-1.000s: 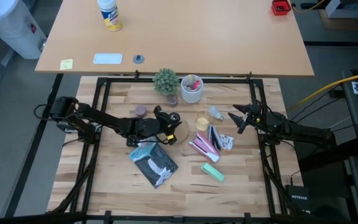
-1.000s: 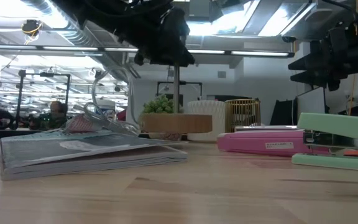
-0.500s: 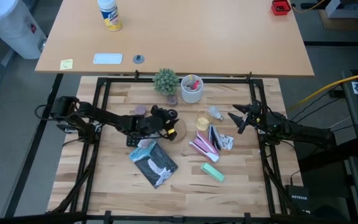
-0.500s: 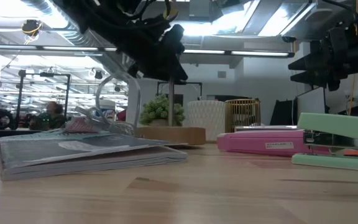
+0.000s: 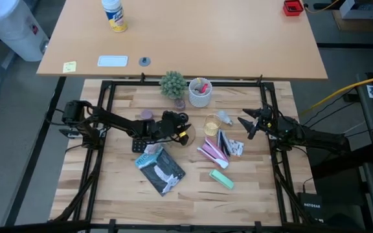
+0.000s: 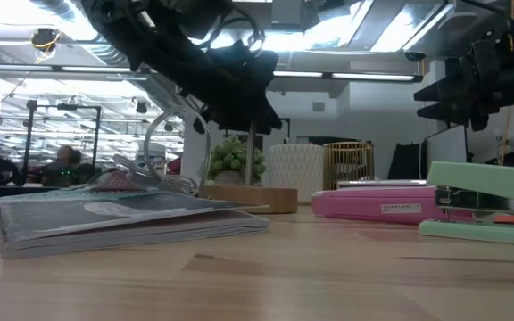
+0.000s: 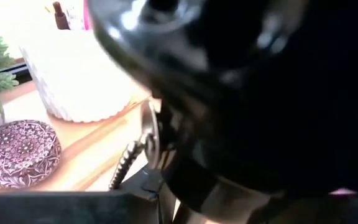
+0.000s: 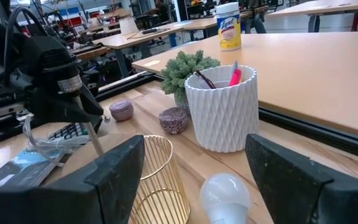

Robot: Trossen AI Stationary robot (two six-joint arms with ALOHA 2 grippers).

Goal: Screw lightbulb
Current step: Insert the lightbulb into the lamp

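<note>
Over the middle of the worktop (image 5: pixel 109 188), the left end effector (image 5: pixel 181 129) grips the black socket stem of the wooden lamp stand (image 6: pixel 250 198), whose base sits beside a bagged booklet (image 5: pixel 161 169). Right of it, the right end effector (image 5: pixel 243 126) hovers with fingers (image 8: pixel 114 180) spread wide, holding nothing. Between them lies the lightbulb (image 8: pixel 225 198), just beside a gold wire cup (image 8: pixel 157 180), with a white ribbed pen holder (image 8: pixel 221 109) farther back.
</note>
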